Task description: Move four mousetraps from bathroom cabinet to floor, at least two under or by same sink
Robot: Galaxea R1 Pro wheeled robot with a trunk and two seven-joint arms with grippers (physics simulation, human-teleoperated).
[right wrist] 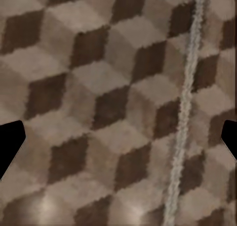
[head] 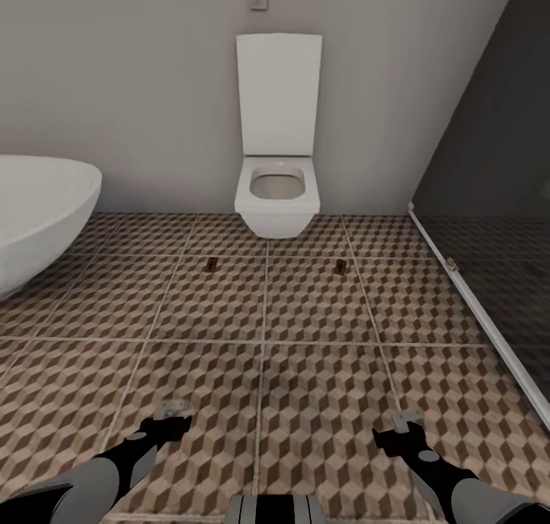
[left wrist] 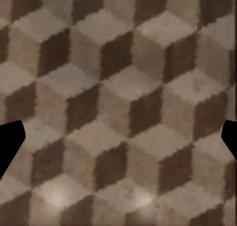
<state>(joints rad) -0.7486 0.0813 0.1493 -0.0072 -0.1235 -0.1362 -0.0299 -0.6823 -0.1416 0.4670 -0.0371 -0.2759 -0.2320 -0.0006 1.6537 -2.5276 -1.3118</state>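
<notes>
A: Bathroom floor [head: 305,402], cube-patterned tiles. Nearest?
B: Left end effector [head: 173,411] and right end effector [head: 406,418], both spread wide, empty.
A: Farther?
B: Two small brown objects [head: 211,263], [head: 341,266], possibly mousetraps, before the toilet [head: 277,195]; bathtub [head: 38,211] left.

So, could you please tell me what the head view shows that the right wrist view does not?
Head view alone: the toilet against the wall, the bathtub, the dark shower screen, two small brown objects on the tiles ahead, too small to identify, and both arms with the left gripper and right gripper. Right wrist view alone: a close look at one pale grout line between its open fingertips. Shared: the bathroom floor with its cube pattern.
</notes>
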